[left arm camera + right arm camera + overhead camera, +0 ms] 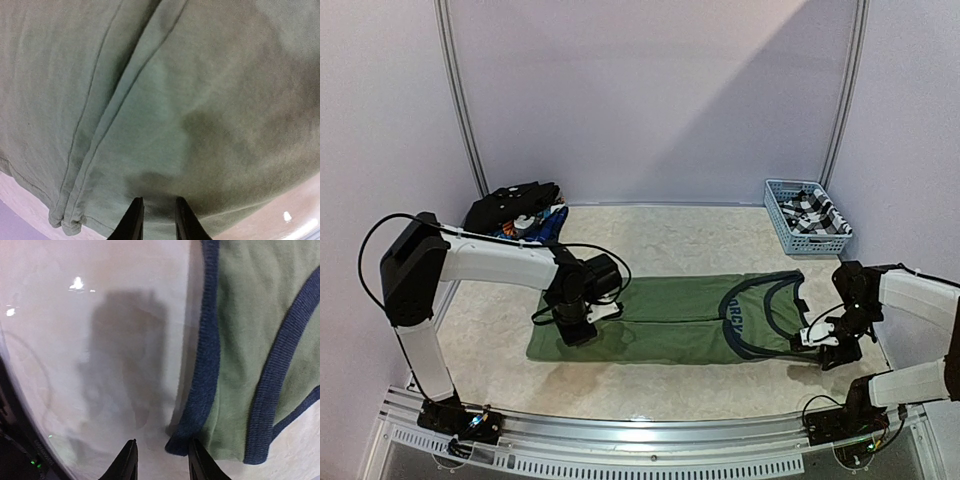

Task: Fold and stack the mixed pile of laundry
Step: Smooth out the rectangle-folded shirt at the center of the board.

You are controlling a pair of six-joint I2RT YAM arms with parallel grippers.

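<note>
Top external view: the olive-green T-shirt [670, 320] lies flat across the middle of the table [700, 235], collar to the right and hem to the left. Its sides appear to be turned in, forming a long band.

The left gripper [578, 328] hovers over the hem end. The left wrist view shows its jaws parted by a narrow gap, with nothing held. The right gripper [825, 345] sits at the near right, just beside the dark trim [207, 340] of the collar, with its jaws parted and nothing held.

Progress is judged to be early:
- One garment is partly folded, and its crosswise folds are not yet made.
- The laundry pile [515, 212] of unfolded garments sits at the far left corner.
- A black-white check piece [810, 212] lies in the light-blue lattice basket [775, 215] at the far right.
- No finished stack is visible.
</note>
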